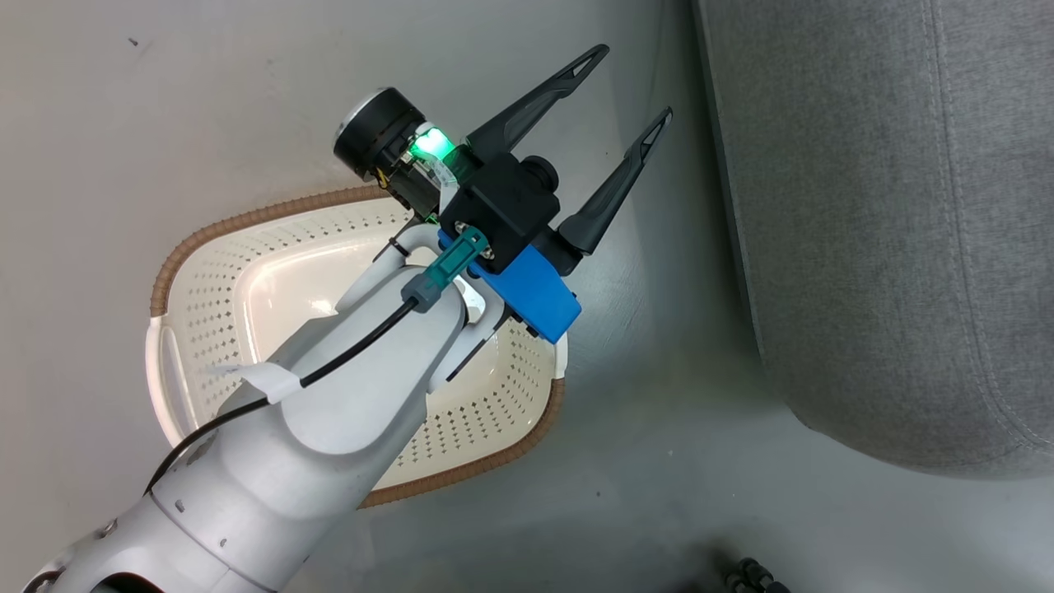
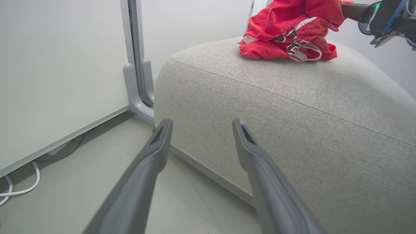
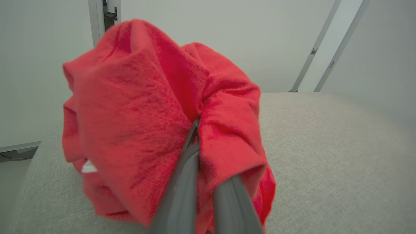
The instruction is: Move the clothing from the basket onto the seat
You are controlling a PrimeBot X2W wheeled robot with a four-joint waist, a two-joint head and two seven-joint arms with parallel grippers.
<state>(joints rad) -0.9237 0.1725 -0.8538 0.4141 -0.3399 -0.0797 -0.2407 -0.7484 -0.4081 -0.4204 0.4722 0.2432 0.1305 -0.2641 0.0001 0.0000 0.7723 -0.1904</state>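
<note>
**Right gripper grips a red garment on the sofa seat; left gripper open by the basket**

The right gripper (image 3: pixel 196 130) has its two dark fingers pressed together on a bunched red garment (image 3: pixel 136 107). The folds wrap around the fingers, and a small white tag (image 3: pixel 88 167) shows low on the garment's left side. The bundle rests on the top of the light-grey seat (image 3: pixel 325 146).

In the left wrist view, the held garment, lettered and with white stripes, lies crumpled on the far part of the seat's top.

The left gripper (image 1: pixel 630 82) holds nothing. Its fingers are spread wide and point towards the seat's near side, above the grey floor (image 1: pixel 659 461). Beneath its pale forearm the cream basket (image 1: pixel 206 296) with a brown rim stands on the floor, left of the seat and apart from it. A pale partition panel (image 2: pixel 58 65) stands to the left of the seat.
</note>
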